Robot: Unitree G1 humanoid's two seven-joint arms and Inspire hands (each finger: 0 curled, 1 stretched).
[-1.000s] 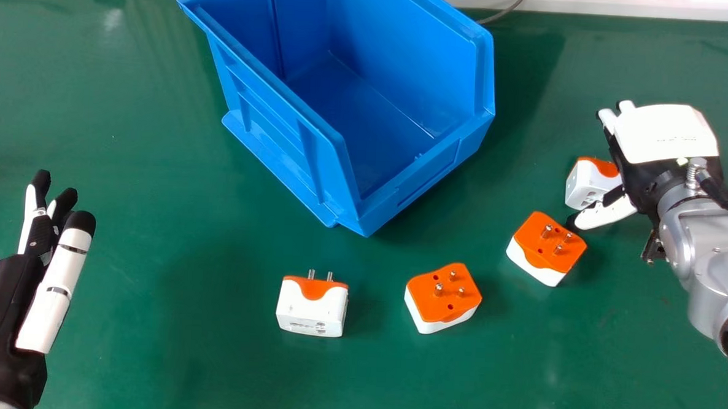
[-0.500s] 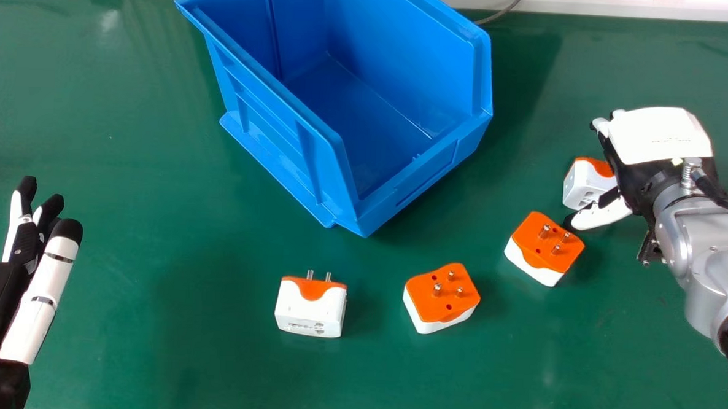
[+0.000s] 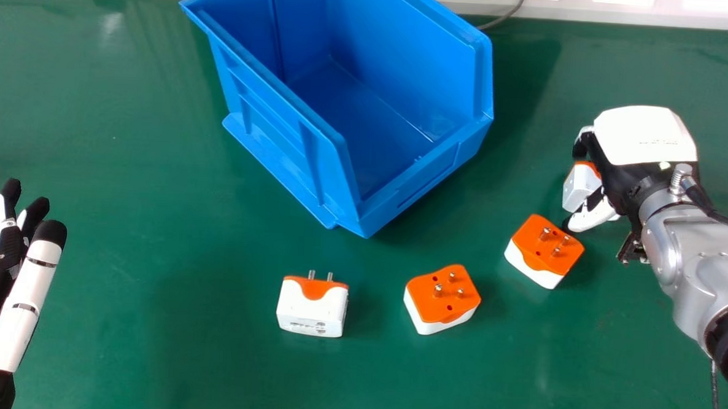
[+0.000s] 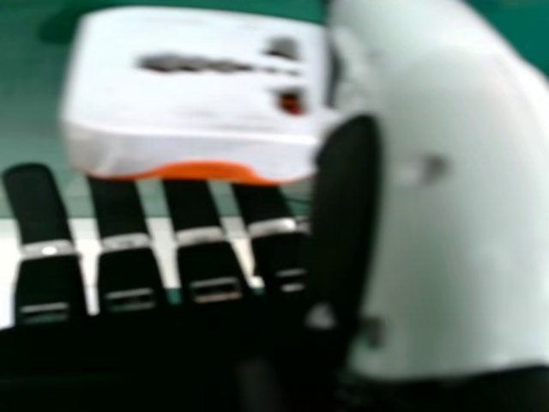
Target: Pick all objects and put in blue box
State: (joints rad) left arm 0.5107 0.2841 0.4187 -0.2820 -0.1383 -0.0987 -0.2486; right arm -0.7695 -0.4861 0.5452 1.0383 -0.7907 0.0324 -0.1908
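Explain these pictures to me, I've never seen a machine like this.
This is a humanoid robot with two hands. The head view looks forward and down from its head; the right hand view comes from a camera at its right hand.

A blue box stands on a green table. Three orange-and-white plug adapters lie nearer the robot: one on its side, two pins-up.

The right hand has its fingers and thumb around a fourth adapter; how firmly, I can't tell. The left hand is open, holding nothing.
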